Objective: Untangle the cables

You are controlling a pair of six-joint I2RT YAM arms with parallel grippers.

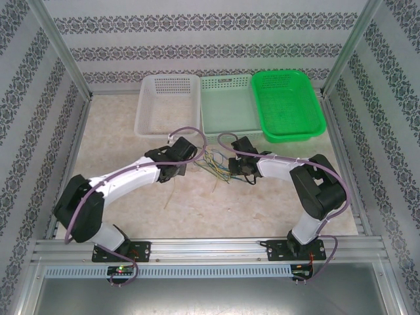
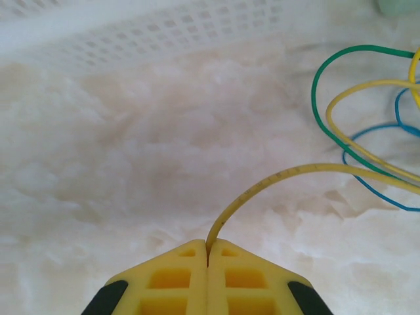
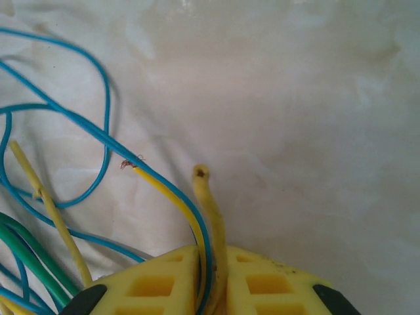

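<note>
The cables (image 1: 216, 164) lie in a small yellow, blue and green tangle mid-table, between the two grippers. My left gripper (image 1: 191, 164) sits just left of the tangle. In the left wrist view, this gripper (image 2: 208, 244) is shut on a yellow cable (image 2: 275, 176) that arcs right toward green (image 2: 317, 79) and blue (image 2: 367, 187) loops. My right gripper (image 1: 231, 168) is at the tangle's right side. Seen from the right wrist, it (image 3: 211, 249) is partly open around a thick yellow cable end (image 3: 209, 197), a thin yellow strand (image 3: 172, 191) and a blue cable (image 3: 79, 121). Green cables (image 3: 26, 252) run lower left.
Three baskets line the back of the table: white (image 1: 141, 108), pale green (image 1: 226, 80) and bright green (image 1: 316, 98). The white basket's wall (image 2: 164, 33) stands just beyond the left gripper. A thin pale strand (image 1: 172, 193) hangs below the left gripper. Patterned walls enclose the table.
</note>
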